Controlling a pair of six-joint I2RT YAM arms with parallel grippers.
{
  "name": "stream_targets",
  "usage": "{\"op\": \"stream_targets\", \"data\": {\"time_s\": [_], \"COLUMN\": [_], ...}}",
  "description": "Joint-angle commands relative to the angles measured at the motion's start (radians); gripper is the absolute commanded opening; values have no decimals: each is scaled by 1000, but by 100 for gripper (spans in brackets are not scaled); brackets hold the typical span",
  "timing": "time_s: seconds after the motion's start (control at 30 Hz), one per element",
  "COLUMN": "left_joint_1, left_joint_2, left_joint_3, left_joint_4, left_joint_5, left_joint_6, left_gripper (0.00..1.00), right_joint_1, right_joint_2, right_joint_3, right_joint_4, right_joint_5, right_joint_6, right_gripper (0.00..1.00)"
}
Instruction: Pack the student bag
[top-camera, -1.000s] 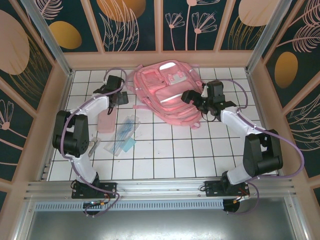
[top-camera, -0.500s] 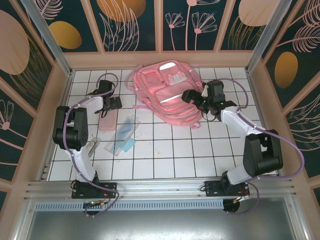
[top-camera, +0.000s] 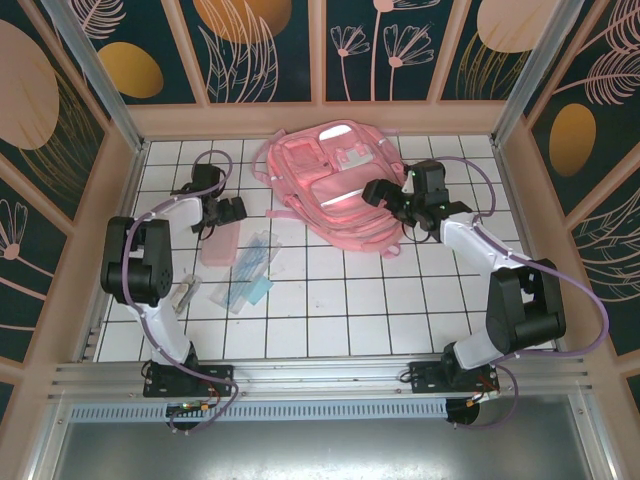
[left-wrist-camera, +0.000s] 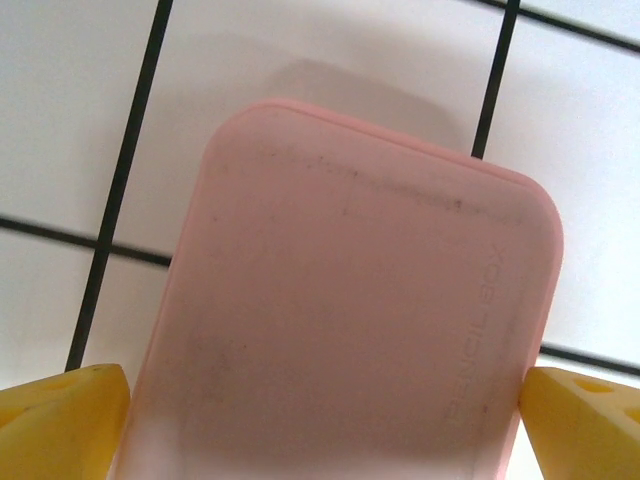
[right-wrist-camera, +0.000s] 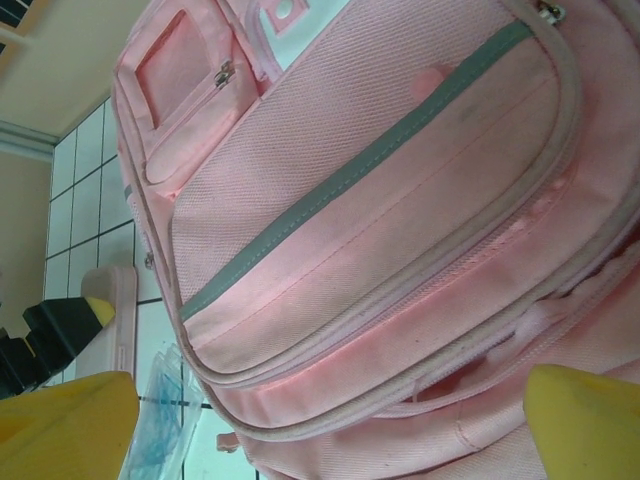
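Observation:
The student bag (top-camera: 335, 190) is a large pink backpack lying flat at the back of the tiled table, its grey strip (right-wrist-camera: 350, 175) facing up. My right gripper (top-camera: 386, 196) hovers over the bag's right edge, and its yellow fingertips (right-wrist-camera: 590, 425) stand wide apart with nothing between them, so it is open. My left gripper (top-camera: 226, 211) hangs over the far end of a flat pink pencil case (top-camera: 218, 245). In the left wrist view the case (left-wrist-camera: 350, 300) lies on the tiles between my open yellow fingertips (left-wrist-camera: 60, 425), which stand close beside its two long edges.
Clear plastic packets with blue contents (top-camera: 255, 258) (top-camera: 240, 292) lie right of the case, and a small pale item (top-camera: 185, 293) lies nearer the left arm. Raised walls (top-camera: 130, 180) border the table on three sides. The clear packet (right-wrist-camera: 160, 420) lies beside the bag's edge.
My left gripper has swung away from the bag's left side, toward the near left, and now hangs over the pink case. The right arm has barely moved.

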Motion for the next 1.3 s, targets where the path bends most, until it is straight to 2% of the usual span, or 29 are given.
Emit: {"op": "stream_targets", "data": {"time_s": [0.0, 0.27, 0.5, 0.63, 0.77, 0.83, 0.97, 1.07, 1.27], "left_joint_1": [-5, -28, -31, -36, -44, -44, -44, -44, -44], "left_joint_2": [-57, -47, 31, 57, 48, 44, 45, 57, 129], "left_joint_3": [-14, -14, -2, 8, 3, 3, 11, 25, 175], "left_joint_4": [-83, -97, -133, -147, -138, -143, -125, -61, -91], "left_joint_5": [25, 47, -60, -57, 14, 18, -59, -37, -46], "left_joint_6": [10, 52, 56, 70, 72, 44, -64, -144, -211], "left_gripper": [99, 99, 99, 99, 99, 99, 99, 99, 99], "right_joint_1": [18, 28, 32, 32, 32, 32, 32, 34, 34], "right_joint_2": [13, 42, 50, 50, 57, 59, 71, 84, 87], "right_joint_3": [48, 61, 66, 68, 68, 68, 68, 66, 66], "right_joint_4": [11, 7, 8, 6, 8, 12, 30, 48, 45], "right_joint_5": [22, 20, 16, 23, 22, 18, 7, -8, -15], "right_joint_6": [1, -1, -2, -3, 1, 2, 5, 7, -21], "right_gripper": [99, 99, 99, 99, 99, 99, 99, 99, 99]}}
